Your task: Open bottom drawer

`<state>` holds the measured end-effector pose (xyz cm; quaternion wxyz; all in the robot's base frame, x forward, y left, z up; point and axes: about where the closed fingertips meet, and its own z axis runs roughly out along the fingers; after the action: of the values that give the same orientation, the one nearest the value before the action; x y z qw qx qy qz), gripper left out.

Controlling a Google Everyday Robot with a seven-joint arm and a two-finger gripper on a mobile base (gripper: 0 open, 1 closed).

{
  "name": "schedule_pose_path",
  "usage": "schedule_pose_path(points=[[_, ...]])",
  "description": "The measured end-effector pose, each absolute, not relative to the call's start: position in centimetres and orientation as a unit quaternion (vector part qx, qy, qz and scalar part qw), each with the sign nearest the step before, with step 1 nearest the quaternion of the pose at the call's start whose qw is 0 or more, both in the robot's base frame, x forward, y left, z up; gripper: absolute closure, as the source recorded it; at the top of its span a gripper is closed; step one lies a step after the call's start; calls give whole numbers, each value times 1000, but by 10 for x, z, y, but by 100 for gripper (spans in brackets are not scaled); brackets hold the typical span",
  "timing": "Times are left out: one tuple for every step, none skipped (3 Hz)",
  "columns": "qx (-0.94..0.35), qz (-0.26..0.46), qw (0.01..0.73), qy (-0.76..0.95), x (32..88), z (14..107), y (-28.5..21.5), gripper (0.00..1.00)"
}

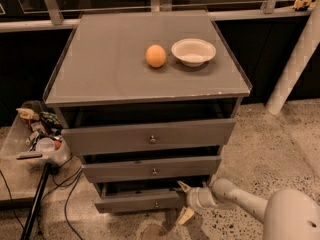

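The grey cabinet [150,79] has three drawers. The bottom drawer [137,202] is the lowest, with a narrow grey front and a small round knob [156,204]. It stands pulled out a little, with a dark gap above its front. My gripper [183,200] is at the drawer's right end, low near the floor. One fingertip [183,186] sits by the upper right corner of the drawer front and the other fingertip [185,216] hangs below it. The fingers are spread apart and hold nothing.
An orange [156,56] and a white bowl [193,51] sit on the cabinet top. A clear bin of clutter [35,136] and cables stand at the left. A white post [295,59] leans at the right. Speckled floor [260,149] lies around.
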<state>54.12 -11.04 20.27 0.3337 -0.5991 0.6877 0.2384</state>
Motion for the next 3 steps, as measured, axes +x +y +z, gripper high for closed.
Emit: schedule_pose_path(points=[[-604, 217, 327, 693, 556, 171, -115, 0], [-604, 217, 327, 693, 556, 171, -115, 0], [-604, 217, 327, 693, 556, 171, -115, 19]])
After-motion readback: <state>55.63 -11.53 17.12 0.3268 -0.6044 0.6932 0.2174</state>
